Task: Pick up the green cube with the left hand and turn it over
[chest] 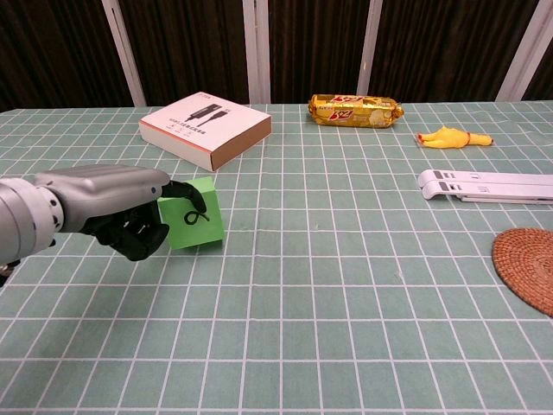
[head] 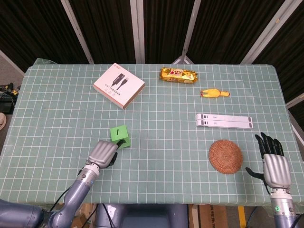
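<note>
The small green cube with black markings [head: 120,136] sat on the table left of centre in the head view, resting flat on the green checked tablecloth [head: 156,118], not lifted. In the chest view [chest: 193,213] its near face showed a curly digit, probably 6 or 9, and its top was partly covered by a dark fingertip.

The left hand [head: 104,152] was against the cube from the lower left. One finger [chest: 187,192] reached over the top edge and the rest curled low beside the left face. It looked like contact for tipping or getting a grip, but whether the thumb was closed on the far side could not be told, so a firm hold was not confirmed. Judged as early grasp stage, with pick-up and turn-over both undone.

The right hand [head: 274,164] rested at the lower right of the head view, fingers straight and spread, holding nothing, parked out of the way since the task is left-hand only.

Other items were well apart from the cube:
- a white cardboard box with cable print [head: 119,85], upper left
- a yellow snack packet [head: 178,74], top centre
- a yellow rubber chicken toy [head: 214,93]
- a white folded stand [head: 223,120], right of centre
- a round woven brown coaster [head: 225,156], lower right
</note>
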